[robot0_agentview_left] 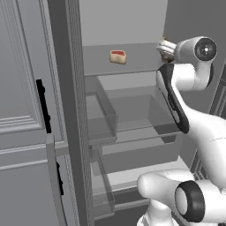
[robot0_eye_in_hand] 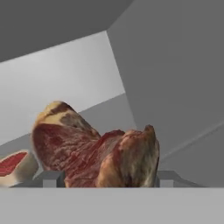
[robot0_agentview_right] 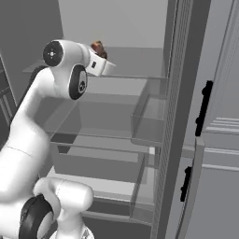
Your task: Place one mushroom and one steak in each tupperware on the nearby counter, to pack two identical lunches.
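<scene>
Steak (robot0_agentview_left: 118,56) sits near the top centre of my left base view, a small tan-edged, red-topped piece lying alone on the upper shelf (robot0_agentview_left: 132,66) of an open fridge. The white arm (robot0_agentview_left: 190,110) climbs from the lower right, its hand pushed in at the upper right of the frame, where a bit of brown meat (robot0_agentview_left: 165,47) shows just past the wrist. Clear door bins (robot0_agentview_left: 103,114) stand at mid-frame, and a grey fridge door (robot0_agentview_left: 26,110) with a dark handle fills the left side.

Right base view, from the other flank: I see the arm rising from the lower left, the hand reaching onto the same upper shelf at upper left of centre. A brown-red lump shows just above and behind the hand. Glass shelves and a lower drawer (robot0_agentview_right: 98,163) run across the middle; another grey door (robot0_agentview_right: 219,140) takes the right edge.

Hand view: a large steak fills the lower centre, red and marbled on its left, browner on its right. The gripper (robot0_eye_in_hand: 105,177) has its two grey fingertips (robot0_eye_in_hand: 50,178) standing apart, one on each side of this meat at the bottom of the frame; I cannot tell whether they press on it. The smaller steak peeks in at the lower left edge.
</scene>
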